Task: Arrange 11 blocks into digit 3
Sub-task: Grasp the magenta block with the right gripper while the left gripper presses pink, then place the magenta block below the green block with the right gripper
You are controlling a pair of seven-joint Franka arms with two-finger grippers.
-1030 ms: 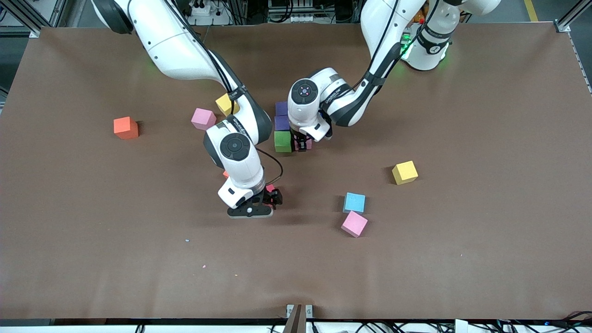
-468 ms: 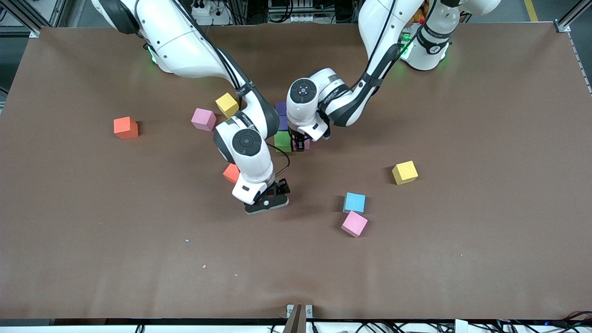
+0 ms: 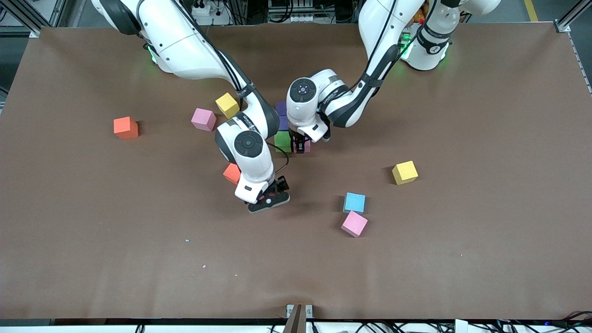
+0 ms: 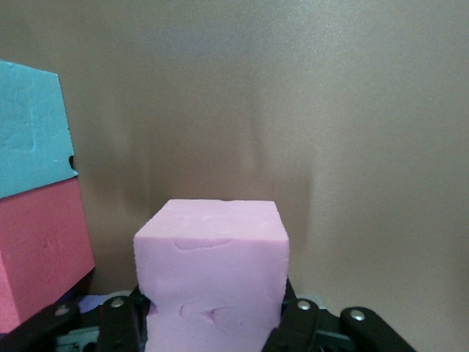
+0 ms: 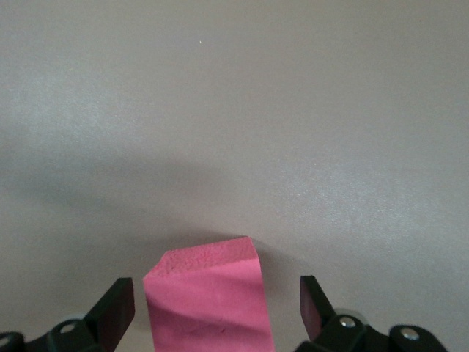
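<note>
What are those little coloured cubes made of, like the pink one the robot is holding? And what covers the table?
The pink block between the left gripper fingers looks like matte foam: dull, no shine, with shallow dents and creases in its faces. The crimson block under the open right gripper shows a fine grainy, spongy top. The table seems covered in a brown, slightly glossy sheet, perhaps vinyl or laminate.

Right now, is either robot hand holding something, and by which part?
The left gripper pinches a pink foam cube by two facing sides; the right gripper holds nothing.
</note>
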